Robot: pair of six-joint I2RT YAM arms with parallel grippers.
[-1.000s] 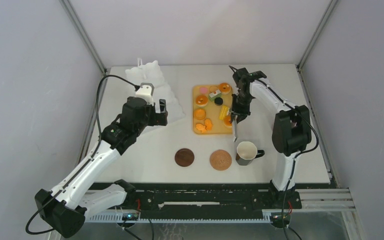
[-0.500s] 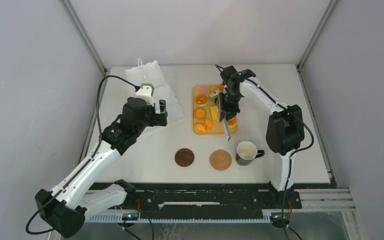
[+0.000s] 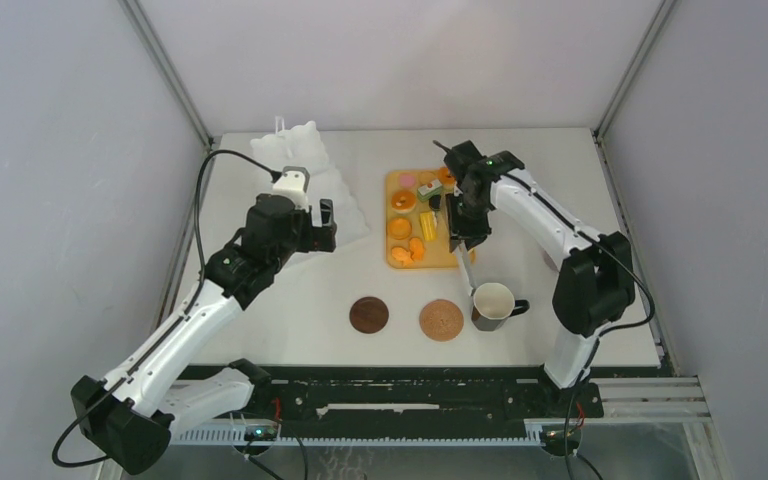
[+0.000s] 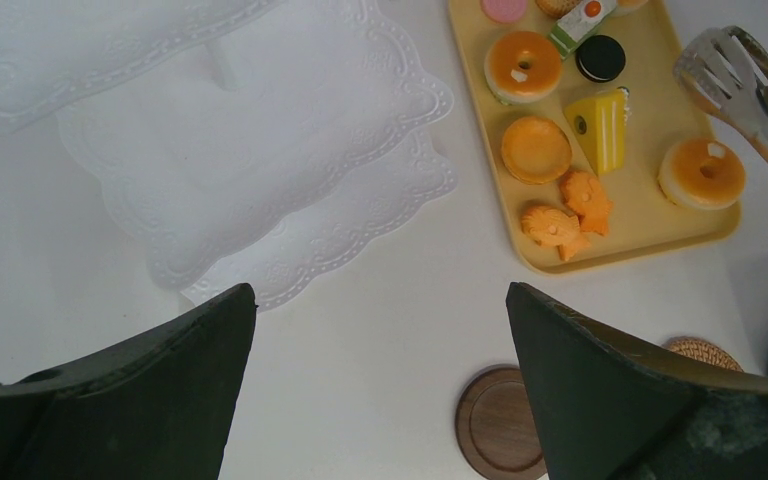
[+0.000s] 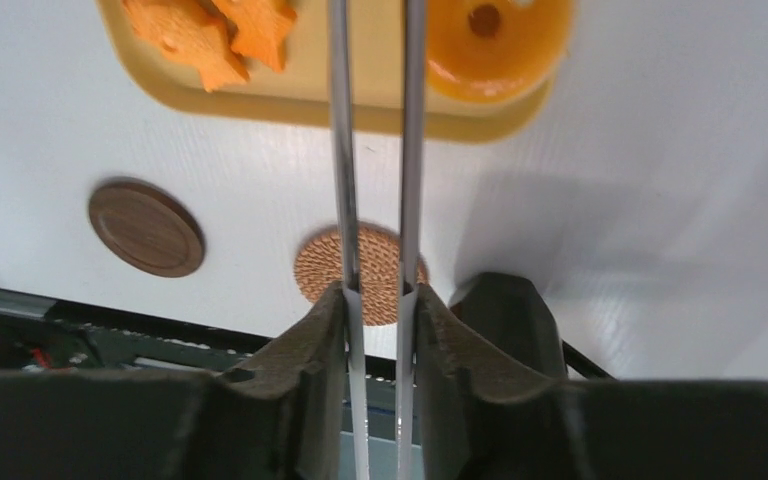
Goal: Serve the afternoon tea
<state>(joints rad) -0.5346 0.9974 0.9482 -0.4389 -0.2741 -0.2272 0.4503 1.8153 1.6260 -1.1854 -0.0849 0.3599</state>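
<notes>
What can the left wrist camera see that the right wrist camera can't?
Only the left wrist view shows the white lacy stand, the yellow cake wedge and the black round. Only the right wrist view shows the right gripper squeezing the tongs by their handles. Both show the tongs, the tan tray, the orange star cookies, the dark wooden coaster and the woven coaster.

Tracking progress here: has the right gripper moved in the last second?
Yes. The right gripper, holding tongs, rose a little, staying over the tray's right side.
</notes>
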